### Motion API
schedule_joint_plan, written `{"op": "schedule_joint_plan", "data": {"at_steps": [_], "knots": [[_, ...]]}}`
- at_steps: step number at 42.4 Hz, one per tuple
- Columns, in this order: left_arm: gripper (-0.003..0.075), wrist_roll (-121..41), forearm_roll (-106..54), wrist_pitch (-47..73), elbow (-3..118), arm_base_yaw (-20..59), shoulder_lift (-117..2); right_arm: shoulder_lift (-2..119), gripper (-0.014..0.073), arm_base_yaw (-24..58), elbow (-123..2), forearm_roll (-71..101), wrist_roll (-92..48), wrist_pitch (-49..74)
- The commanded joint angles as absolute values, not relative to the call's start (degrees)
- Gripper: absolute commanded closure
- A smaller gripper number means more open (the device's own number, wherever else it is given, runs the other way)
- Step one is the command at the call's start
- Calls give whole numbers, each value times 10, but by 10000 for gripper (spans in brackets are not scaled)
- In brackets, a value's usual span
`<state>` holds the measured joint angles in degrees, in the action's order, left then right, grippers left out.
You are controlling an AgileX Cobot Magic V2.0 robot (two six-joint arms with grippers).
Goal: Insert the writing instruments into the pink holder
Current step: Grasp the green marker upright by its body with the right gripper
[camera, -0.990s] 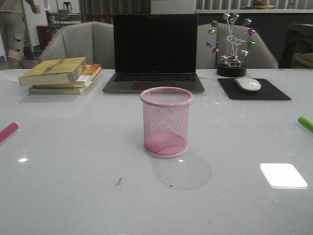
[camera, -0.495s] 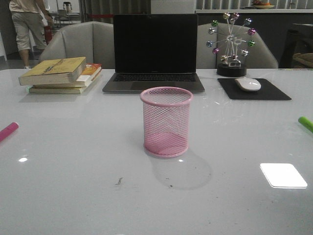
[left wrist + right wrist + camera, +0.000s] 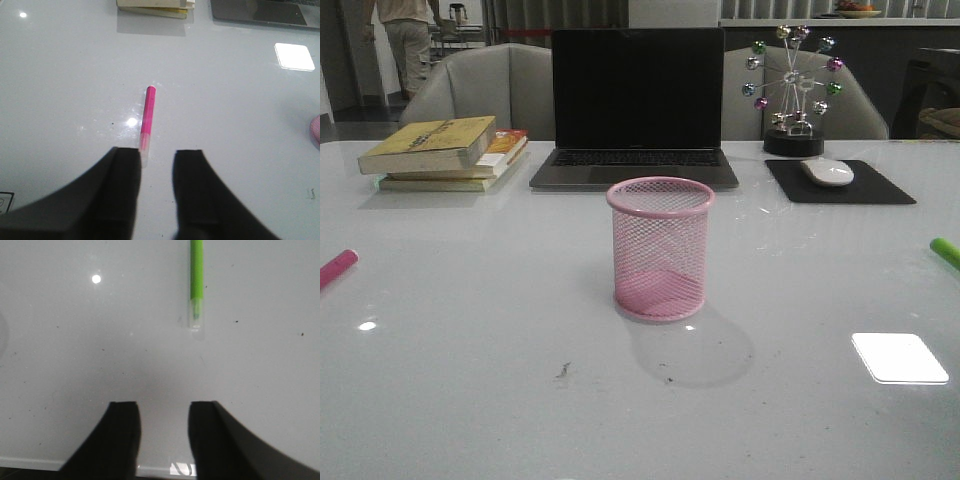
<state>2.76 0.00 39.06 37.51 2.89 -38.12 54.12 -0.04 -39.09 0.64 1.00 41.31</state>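
The pink wire-mesh holder (image 3: 661, 248) stands upright and empty at the middle of the white table. A magenta pen (image 3: 337, 268) lies at the table's left edge; in the left wrist view this pen (image 3: 147, 116) lies flat with its whitish cap beside one finger of my left gripper (image 3: 158, 154), which is open above the table. The green pen (image 3: 945, 253) lies at the right edge. In the right wrist view the green pen (image 3: 196, 282) lies a little ahead of my right gripper (image 3: 164, 406), which is open and holds nothing. Neither gripper shows in the front view.
Behind the holder are a black laptop (image 3: 636, 108), a stack of books (image 3: 446, 152) at the back left, and a white mouse (image 3: 827, 171) on a black pad (image 3: 838, 184) with a ball ornament (image 3: 793, 90) at the back right. A person (image 3: 408, 35) walks far behind.
Nothing on the table has moved. The person in the background has walked farther away.
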Motion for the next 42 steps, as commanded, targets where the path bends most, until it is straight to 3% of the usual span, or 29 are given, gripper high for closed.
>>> {"op": "schedule_joint_plan", "data": {"at_steps": [1, 4, 21, 42], "knots": [[181, 13, -3, 346, 390, 33, -394, 584, 74, -5, -429, 6, 9, 372], [144, 11, -5, 344, 390, 38, -396, 624, 75, -10, -455, 4, 9, 374], [253, 0, 7, 345, 390, 186, -396, 912, 75, -56, -666, 0, 0, 413], [320, 0, 7, 361, 390, 193, -396, 1128, 75, -56, -855, -16, -25, 464]]}}
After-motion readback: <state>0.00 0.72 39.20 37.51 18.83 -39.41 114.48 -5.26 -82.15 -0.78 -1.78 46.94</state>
